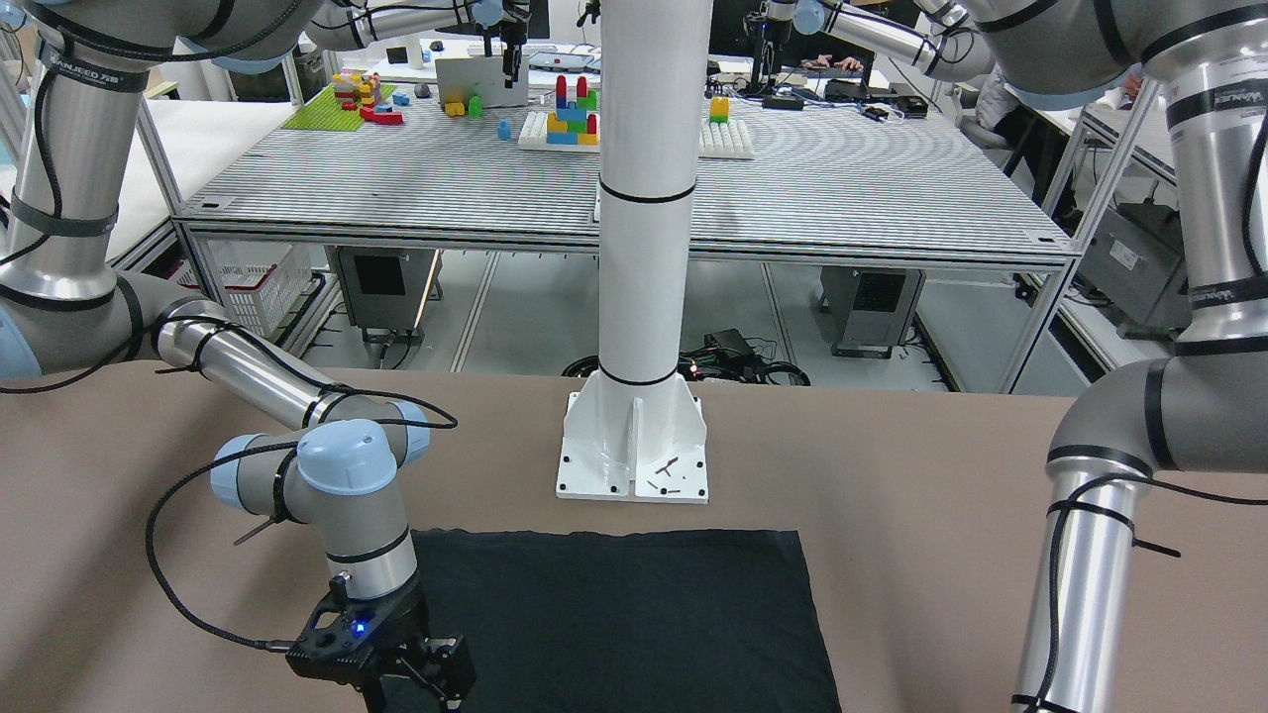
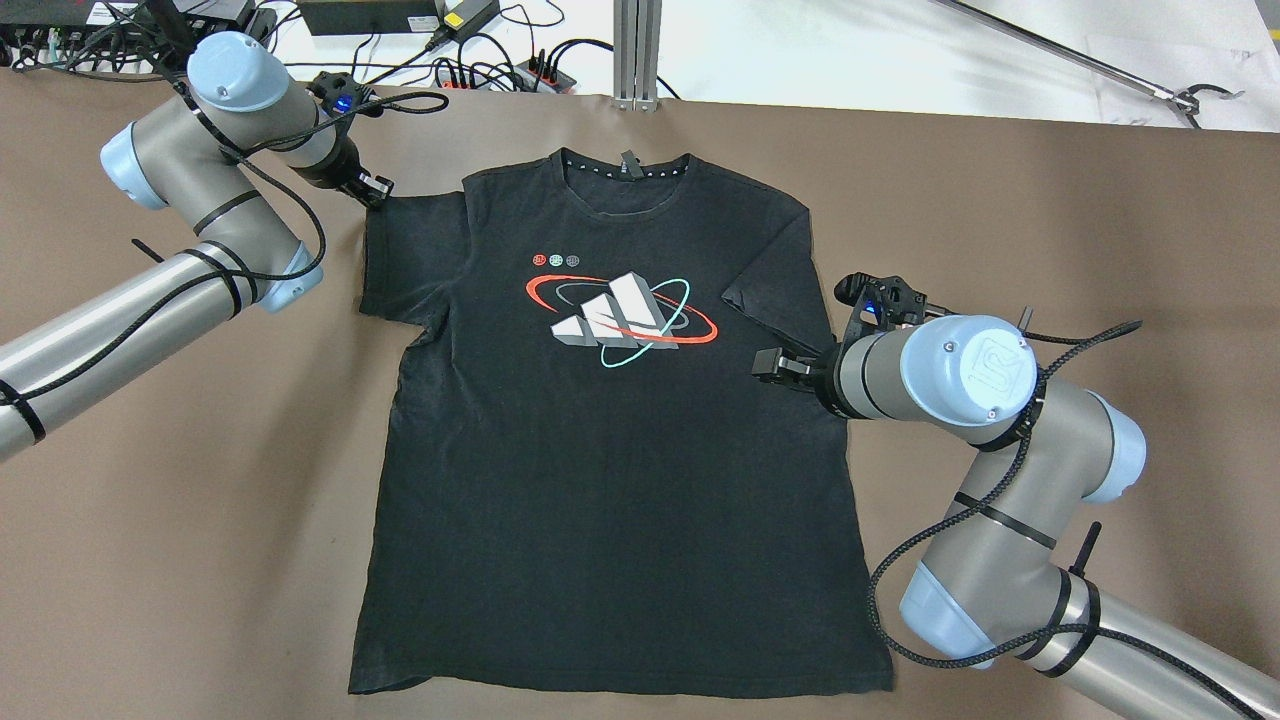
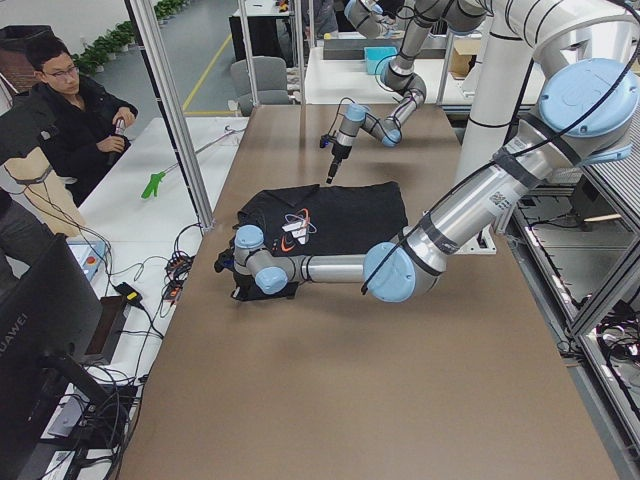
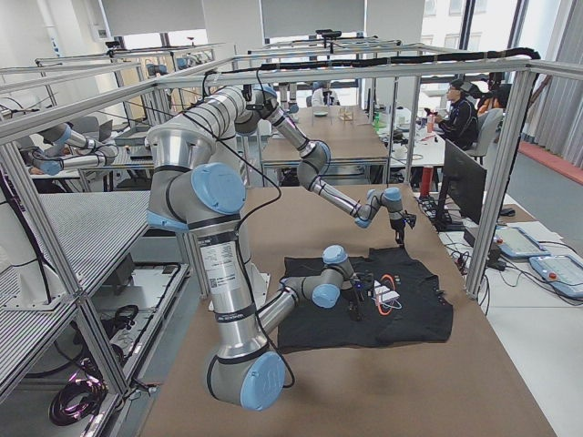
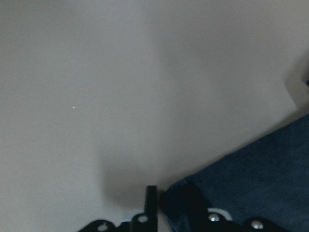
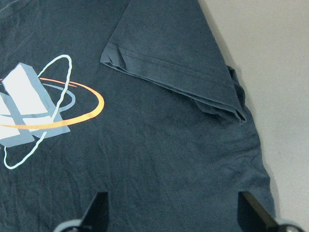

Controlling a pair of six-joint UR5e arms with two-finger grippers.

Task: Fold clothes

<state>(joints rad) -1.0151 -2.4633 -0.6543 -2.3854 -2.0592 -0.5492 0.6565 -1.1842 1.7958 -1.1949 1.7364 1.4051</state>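
The clothes are one black T-shirt (image 2: 600,460) with a red, white and teal chest print, spread flat and front-up on the brown table (image 2: 1050,220). Its right sleeve (image 6: 169,53) is folded inward onto the body. My right gripper (image 6: 175,215) hovers open just over the shirt's right side below that sleeve, its fingertips (image 6: 99,212) far apart; in the overhead view this right gripper (image 2: 775,365) sits at the shirt's edge. At the outer corner of the left sleeve (image 2: 410,250), my left gripper (image 2: 373,189) has its fingers close together and is closing on the dark hem (image 5: 186,200).
A white pillar on a base plate (image 1: 634,446) stands at the table's near edge behind the shirt's hem (image 1: 624,614). Cables and power strips (image 2: 450,60) lie beyond the far edge. A person (image 3: 75,120) sits off the table's end.
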